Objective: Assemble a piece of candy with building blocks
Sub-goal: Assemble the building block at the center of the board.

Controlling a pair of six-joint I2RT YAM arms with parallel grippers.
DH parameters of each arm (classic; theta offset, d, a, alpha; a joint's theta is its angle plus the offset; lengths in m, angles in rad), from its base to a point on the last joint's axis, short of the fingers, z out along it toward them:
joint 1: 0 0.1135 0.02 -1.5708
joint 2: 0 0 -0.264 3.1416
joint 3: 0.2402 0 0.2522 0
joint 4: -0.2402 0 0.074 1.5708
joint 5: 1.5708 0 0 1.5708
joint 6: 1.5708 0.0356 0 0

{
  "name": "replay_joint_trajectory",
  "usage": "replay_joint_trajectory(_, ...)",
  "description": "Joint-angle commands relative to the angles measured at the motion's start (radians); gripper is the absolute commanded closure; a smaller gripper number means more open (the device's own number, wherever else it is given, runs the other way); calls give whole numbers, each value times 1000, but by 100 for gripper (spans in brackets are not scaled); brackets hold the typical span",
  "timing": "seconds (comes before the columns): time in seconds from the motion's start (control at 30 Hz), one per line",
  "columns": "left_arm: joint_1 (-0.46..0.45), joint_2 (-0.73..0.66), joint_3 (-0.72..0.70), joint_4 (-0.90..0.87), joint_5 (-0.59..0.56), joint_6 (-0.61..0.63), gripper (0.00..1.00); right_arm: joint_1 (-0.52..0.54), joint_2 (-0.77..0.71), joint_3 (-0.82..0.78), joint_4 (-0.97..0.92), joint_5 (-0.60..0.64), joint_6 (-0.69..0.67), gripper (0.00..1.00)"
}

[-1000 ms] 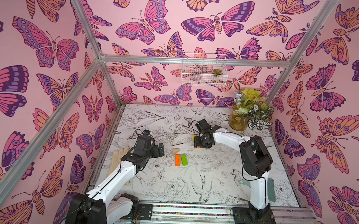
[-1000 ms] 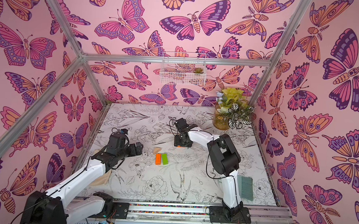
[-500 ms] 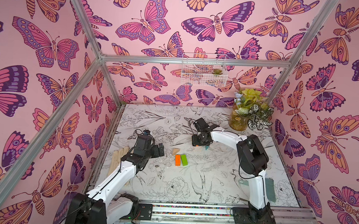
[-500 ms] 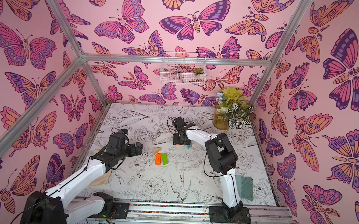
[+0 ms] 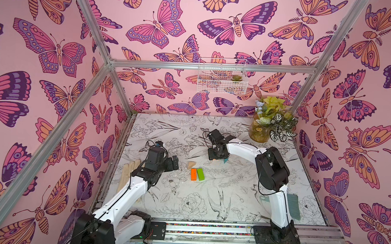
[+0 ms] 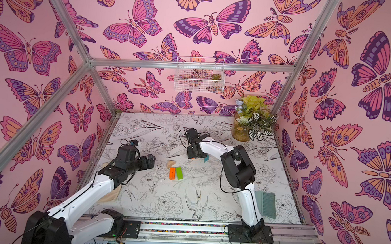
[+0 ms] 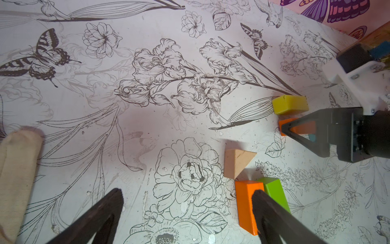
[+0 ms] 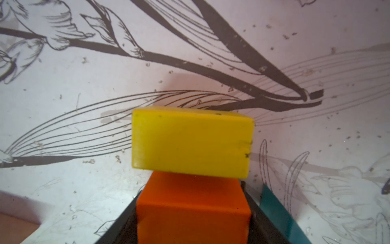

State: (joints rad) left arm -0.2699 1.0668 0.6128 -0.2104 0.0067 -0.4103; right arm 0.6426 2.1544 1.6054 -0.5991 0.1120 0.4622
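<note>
Right wrist: right gripper (image 8: 192,202) jaws clamp the orange block (image 8: 193,217), touching the yellow block (image 8: 192,143); we should set the orange block down against it and let go. Left gripper (image 7: 187,193) jaws apart.

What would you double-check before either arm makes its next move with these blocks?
1. Grip: the right gripper holds an orange block, clamped on both sides: ok.
2. Path: the yellow block sits against the held block's front end: ok.
3. Clearance: the teal wedge lies very close to the right gripper; whether they touch: cannot tell.
4. Other arm: the left gripper is open and empty: ok.
5. Base: the green block and second orange block lie side by side: ok.
</note>
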Motion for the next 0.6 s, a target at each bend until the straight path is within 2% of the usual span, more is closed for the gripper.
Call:
replay_joint_trajectory(0.0,-5,-18,-1,-5,-13,-6,2,2,26,29,-33,25,4,61)
replay_joint_trajectory(0.57,-5,-22,-2,-9,-11,-4,2,2,54,65,-32,31,28,54)
